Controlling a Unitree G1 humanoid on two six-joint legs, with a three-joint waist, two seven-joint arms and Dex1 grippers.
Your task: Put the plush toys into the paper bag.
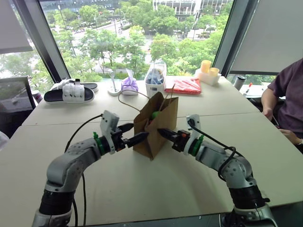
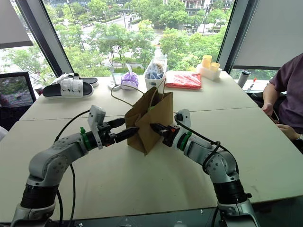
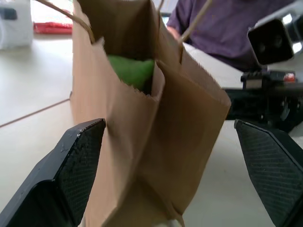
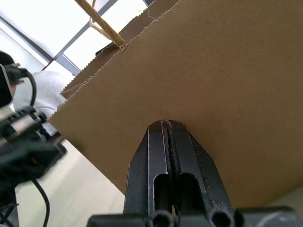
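The brown paper bag [image 1: 158, 127] stands upright in the middle of the table, its mouth partly folded in. A green plush toy [image 3: 131, 71] lies inside it, just below the rim, and peeks out at the top [image 1: 155, 114]. My left gripper [image 1: 140, 130] is open at the bag's left side, and in the left wrist view its two fingers [image 3: 78, 161] flank the bag's lower part. My right gripper [image 4: 165, 125] is shut, with its tips against the bag's right wall and nothing between them.
Along the far edge by the window lie black-and-white slippers [image 1: 71, 92], a purple tied pouch [image 1: 129, 85], a white box with a clear plastic bag [image 1: 155, 78], a red packet [image 1: 183, 85] and yellow cups [image 1: 207, 71]. A person [image 1: 286, 92] sits at the table's right.
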